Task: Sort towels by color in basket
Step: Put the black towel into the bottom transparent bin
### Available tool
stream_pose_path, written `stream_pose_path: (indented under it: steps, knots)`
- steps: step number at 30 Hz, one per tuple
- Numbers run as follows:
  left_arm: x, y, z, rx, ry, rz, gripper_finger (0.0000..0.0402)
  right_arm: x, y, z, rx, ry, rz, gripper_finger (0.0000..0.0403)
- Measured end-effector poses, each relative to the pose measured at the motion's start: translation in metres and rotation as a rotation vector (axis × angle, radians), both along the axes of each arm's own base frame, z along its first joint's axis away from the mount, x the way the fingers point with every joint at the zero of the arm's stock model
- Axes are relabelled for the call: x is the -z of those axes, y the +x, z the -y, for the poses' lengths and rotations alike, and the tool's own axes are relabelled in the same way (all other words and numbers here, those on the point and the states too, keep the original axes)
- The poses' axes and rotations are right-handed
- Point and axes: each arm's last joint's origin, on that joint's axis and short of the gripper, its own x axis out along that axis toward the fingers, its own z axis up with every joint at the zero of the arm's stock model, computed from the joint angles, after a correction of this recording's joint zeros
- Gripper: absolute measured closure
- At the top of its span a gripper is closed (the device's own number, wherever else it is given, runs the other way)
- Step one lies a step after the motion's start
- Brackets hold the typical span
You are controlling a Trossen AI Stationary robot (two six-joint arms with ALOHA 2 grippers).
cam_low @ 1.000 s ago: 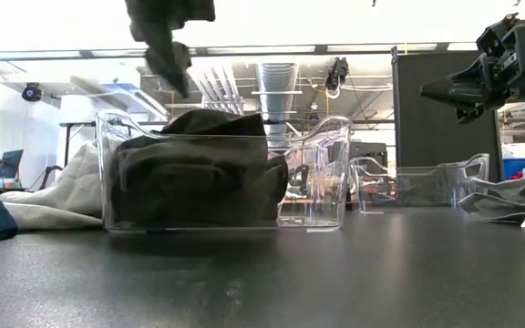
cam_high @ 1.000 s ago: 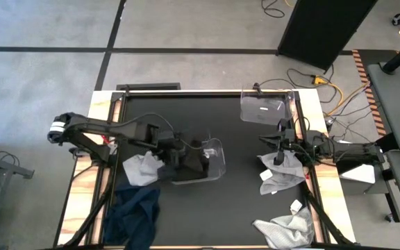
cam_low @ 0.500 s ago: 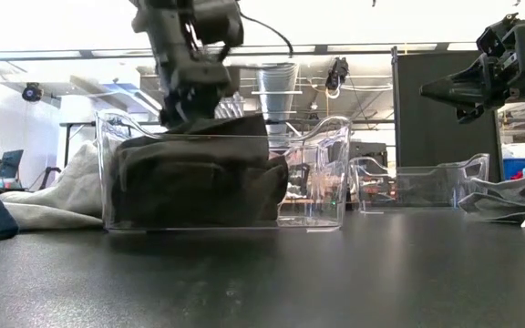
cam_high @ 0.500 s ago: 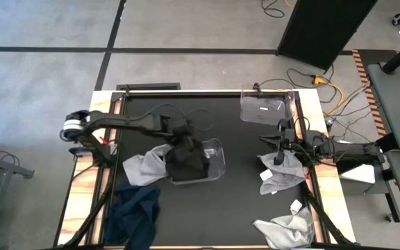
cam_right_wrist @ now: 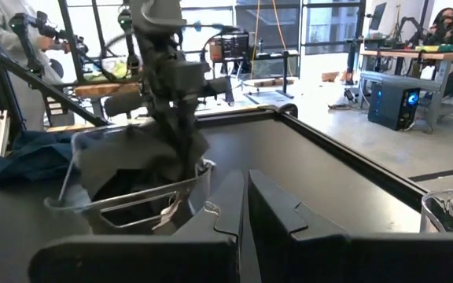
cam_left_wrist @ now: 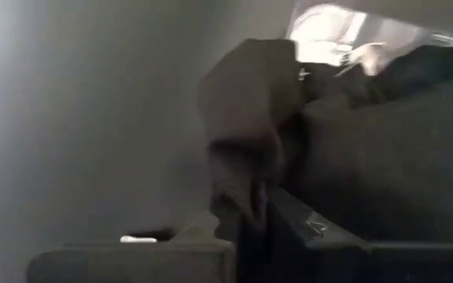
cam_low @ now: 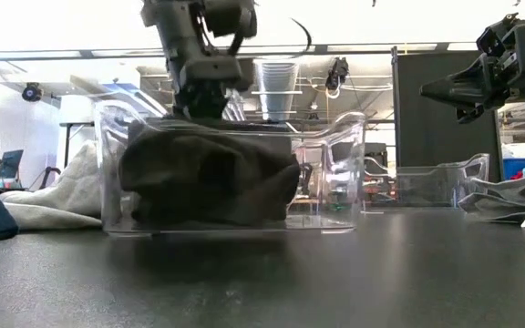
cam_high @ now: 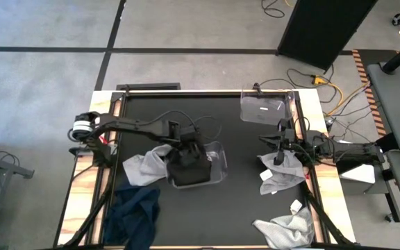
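Observation:
A clear bin (cam_high: 218, 157) stands at mid-table with a black towel (cam_high: 188, 173) heaped inside it; the towel fills the bin's left part (cam_low: 208, 178). My left gripper (cam_high: 190, 150) reaches down into the bin, shut on the towel's top. A light grey towel (cam_high: 143, 168) lies on the table against the bin's left side, and a navy towel (cam_high: 134, 212) lies near the front left. My right gripper (cam_high: 278, 154) hangs shut above another light grey towel (cam_high: 283, 175) at the right, touching nothing. My left gripper (cam_left_wrist: 250, 228) pinches a raised fold of the black towel (cam_left_wrist: 241, 169) between its two fingers, at the top of the heap. The fingers come from above, pointing down into the bin (cam_low: 199, 105). The rest of the towel lies in the bin.
A second clear bin (cam_high: 262, 110) stands at the far right of the table. One more light grey towel (cam_high: 287, 229) lies at the front right edge. White tags (cam_high: 266, 176) lie beside the right towel. Bare black tabletop (cam_high: 242, 208) lies in the near middle.
My left gripper has gone toward the table's right edge, over the bin, and down into it. It stood open above the black towel and has shut on the towel's top. The heap now sits flatter, and the bin has shifted a little.

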Motion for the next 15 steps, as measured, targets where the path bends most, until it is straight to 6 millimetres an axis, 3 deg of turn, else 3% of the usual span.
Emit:
stream_pose_path:
  steps: [6,11,15]
  knots:
    - [-0.024,-0.007,0.008,0.025,0.09,0.013,0.0376,0.0,0.0,0.0,0.0,0.0,0.0,0.039]
    - [-0.039,-0.016,0.014,0.079,0.153,0.034,0.0397,0.0,0.0,0.0,-0.001,0.0,0.0,0.039]
    - [-0.046,-0.02,0.036,0.236,0.153,0.059,0.04,0.0,0.0,0.0,0.0,0.0,0.0,0.039]
